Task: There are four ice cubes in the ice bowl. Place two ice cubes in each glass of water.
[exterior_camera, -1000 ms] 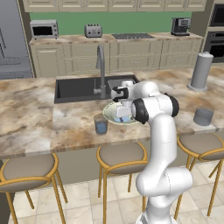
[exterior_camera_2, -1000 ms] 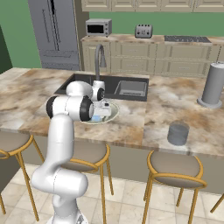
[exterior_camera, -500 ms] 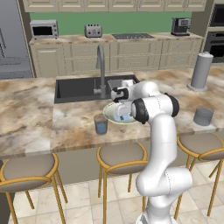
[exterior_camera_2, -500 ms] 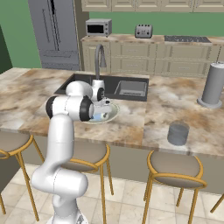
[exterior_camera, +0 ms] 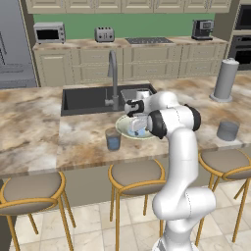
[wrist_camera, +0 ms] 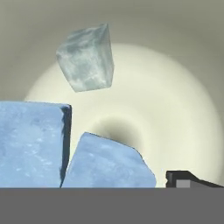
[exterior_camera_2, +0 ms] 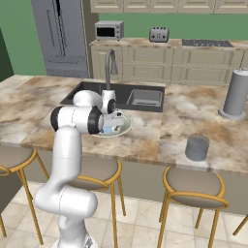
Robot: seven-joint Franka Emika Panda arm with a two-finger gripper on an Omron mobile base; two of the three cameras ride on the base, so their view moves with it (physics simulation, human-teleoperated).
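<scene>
The pale ice bowl [exterior_camera: 120, 129] [exterior_camera_2: 125, 128] sits on the island counter just in front of the sink. My gripper [exterior_camera: 137, 128] [exterior_camera_2: 111, 127] reaches down into it, open. In the hand view the bowl's cream inside [wrist_camera: 179, 109] is very close, with three light-blue ice cubes: one [wrist_camera: 86, 57] farther off, one large [wrist_camera: 30, 142] at the left, one [wrist_camera: 109, 165] in the middle at the bottom. One dark fingertip [wrist_camera: 186, 180] shows just right of that middle cube, not touching it. One glass of water [exterior_camera: 113, 139] stands left of the bowl, another [exterior_camera: 228, 130] [exterior_camera_2: 197, 147] far right.
The dark sink [exterior_camera: 90, 99] [exterior_camera_2: 135, 96] with its faucet [exterior_camera: 113, 76] [exterior_camera_2: 109, 70] lies right behind the bowl. A tall grey cylinder [exterior_camera: 225, 81] [exterior_camera_2: 236, 94] stands at the far right of the counter. Stools [exterior_camera: 137, 174] line the counter's near edge.
</scene>
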